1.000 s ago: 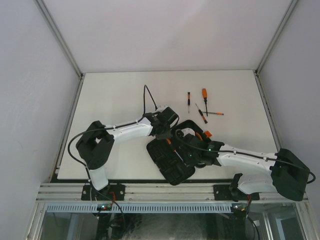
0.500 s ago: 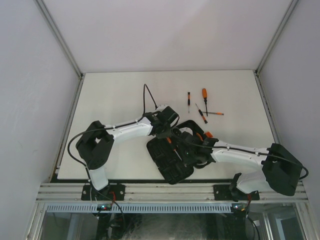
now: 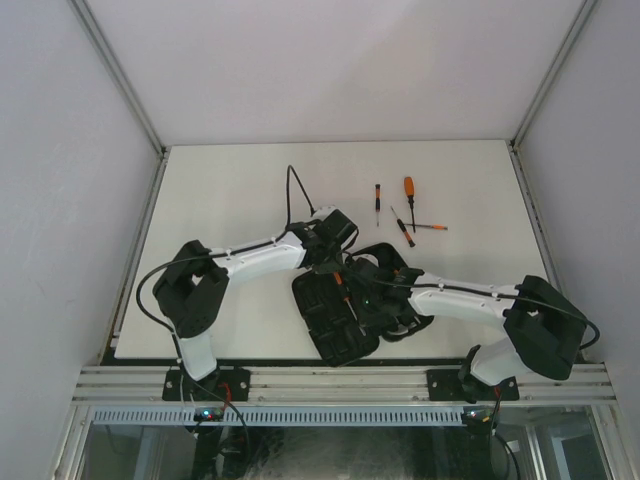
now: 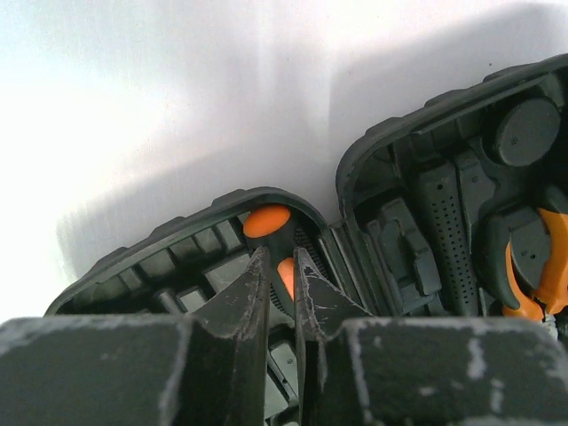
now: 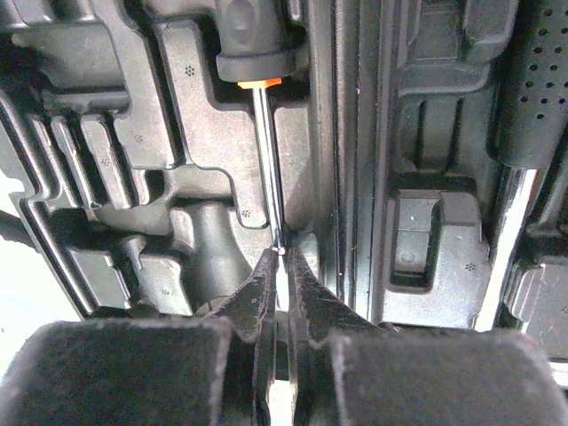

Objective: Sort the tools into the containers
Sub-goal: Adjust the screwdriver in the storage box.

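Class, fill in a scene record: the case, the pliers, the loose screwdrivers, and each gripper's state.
case: tool case open on the table
pliers: orange-handled pliers lying in one half
loose: four screwdrivers on the table beyond the case
left gripper: jaws astride a screwdriver handle in the case; grip unclear
right gripper: shut, fingertips at a screwdriver shaft in the case

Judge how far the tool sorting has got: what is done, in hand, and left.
Done: the pliers lie in the open case. In hand: one screwdriver lies along a slot, the right gripper pinching its shaft tip, the left gripper at its orange handle. Left: four screwdrivers lie loose on the table.
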Controlling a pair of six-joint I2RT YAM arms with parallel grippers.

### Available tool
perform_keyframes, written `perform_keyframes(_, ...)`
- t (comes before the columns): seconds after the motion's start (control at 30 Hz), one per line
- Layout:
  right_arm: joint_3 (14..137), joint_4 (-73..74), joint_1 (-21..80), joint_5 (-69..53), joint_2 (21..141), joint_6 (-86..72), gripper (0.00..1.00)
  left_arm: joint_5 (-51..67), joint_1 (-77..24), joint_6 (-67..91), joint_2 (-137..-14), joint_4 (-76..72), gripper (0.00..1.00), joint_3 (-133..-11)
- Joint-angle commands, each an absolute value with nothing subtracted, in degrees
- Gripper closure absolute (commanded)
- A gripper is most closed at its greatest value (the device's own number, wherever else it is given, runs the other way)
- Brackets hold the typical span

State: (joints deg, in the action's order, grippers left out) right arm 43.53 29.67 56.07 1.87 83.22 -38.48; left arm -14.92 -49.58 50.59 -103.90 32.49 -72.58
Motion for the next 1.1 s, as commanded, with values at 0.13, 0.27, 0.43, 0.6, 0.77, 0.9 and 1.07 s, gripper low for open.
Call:
perform_keyframes(0.13,39.4,37.6,57.0,4.3,92.9,-41.4,1.00,-12.7,-49.6,48.1,-108.0,34.0,0.87,-72.8)
perform_keyframes(0.27,40.9,39.3,57.2,5.6,94.0,-42.2,1.00,-12.8,-49.5,46.6,-109.5,35.6,0.88,-72.8)
perform_keyframes(0.43,42.6,40.8,58.2,7.6,95.7,-44.3,1.00,-14.4,-49.5,46.0,-110.8,37.9,0.88,-71.7)
perform_keyframes(0.6,43.5,42.4,59.8,10.1,98.1,-46.4,1.00,-13.8,-49.7,46.5,-112.1,37.1,0.89,-69.7)
perform_keyframes(0.77,43.7,42.2,60.9,10.4,101.6,-47.2,1.00,-13.6,-50.1,46.1,-113.1,36.4,0.91,-68.8)
perform_keyframes(0.9,43.8,41.8,61.5,10.2,103.7,-47.5,1.00,-13.5,-50.3,45.6,-114.2,36.0,0.92,-68.4)
perform_keyframes(1.07,43.8,40.7,61.9,9.1,106.3,-47.5,1.00,-13.0,-50.4,45.4,-115.5,35.1,0.96,-68.1)
